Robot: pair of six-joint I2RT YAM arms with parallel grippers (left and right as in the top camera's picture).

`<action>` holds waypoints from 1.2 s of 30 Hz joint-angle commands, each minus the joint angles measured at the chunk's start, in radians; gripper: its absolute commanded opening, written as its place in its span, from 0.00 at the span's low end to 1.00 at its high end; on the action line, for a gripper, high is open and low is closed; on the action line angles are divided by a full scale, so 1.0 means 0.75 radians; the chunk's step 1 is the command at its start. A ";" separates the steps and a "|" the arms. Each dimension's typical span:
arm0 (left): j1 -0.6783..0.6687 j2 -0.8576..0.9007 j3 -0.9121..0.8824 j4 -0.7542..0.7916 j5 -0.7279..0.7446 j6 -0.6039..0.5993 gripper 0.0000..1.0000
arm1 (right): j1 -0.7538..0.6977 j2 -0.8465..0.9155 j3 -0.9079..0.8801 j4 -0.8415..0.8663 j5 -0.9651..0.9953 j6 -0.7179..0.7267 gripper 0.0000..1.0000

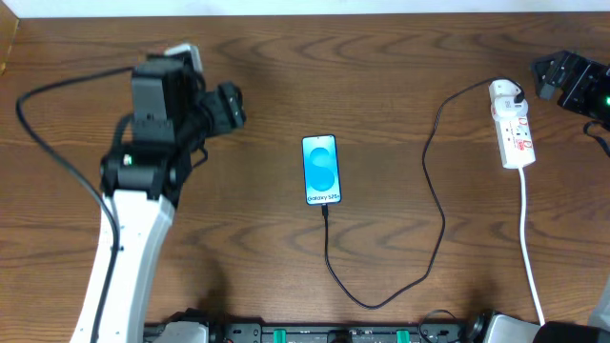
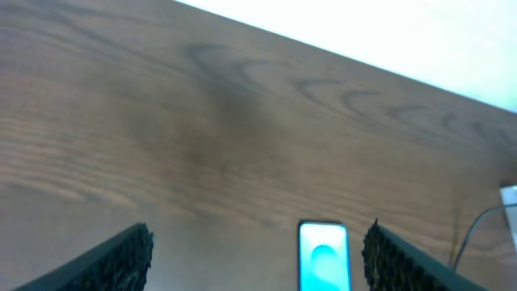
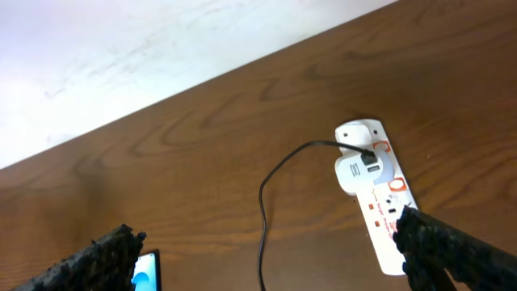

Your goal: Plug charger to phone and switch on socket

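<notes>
At worktop (image 1: 238, 219) centre: phone (image 1: 320, 170), screen lit.
Charger (image 1: 440, 219): runs from phone's near edge to socket (image 1: 515, 129), far right.
Left gripper (image 2: 257, 259): spread wide, empty.
Right gripper (image 3: 268, 230): spread wide, empty.

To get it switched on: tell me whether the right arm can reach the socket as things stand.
Probably yes: the right claw hangs open high above the table, short of the socket, with nothing between them.

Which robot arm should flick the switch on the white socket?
Right, most likely. The right gripper hovers high above the table on the socket's side, while the left gripper is far off, beyond the phone. The charger already seems to be in the phone.
</notes>
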 commanded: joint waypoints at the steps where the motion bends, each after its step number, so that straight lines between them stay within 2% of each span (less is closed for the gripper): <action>1: -0.001 -0.141 -0.181 0.112 -0.065 0.019 0.83 | 0.008 -0.010 0.001 -0.002 -0.017 0.011 0.99; 17: -0.001 -0.892 -1.150 0.954 -0.100 0.040 0.83 | 0.008 -0.011 0.001 -0.002 -0.017 0.011 0.99; 24: -0.001 -1.138 -1.455 1.233 -0.165 0.043 0.83 | 0.008 -0.011 0.001 -0.002 -0.017 0.011 0.99; 29: -0.001 -1.314 -1.593 1.261 -0.203 0.044 0.83 | 0.008 -0.011 0.001 -0.002 -0.017 0.011 0.99; 36: 0.001 -1.508 -1.596 1.043 -0.257 0.049 0.83 | 0.008 -0.010 0.001 -0.002 -0.017 0.011 0.99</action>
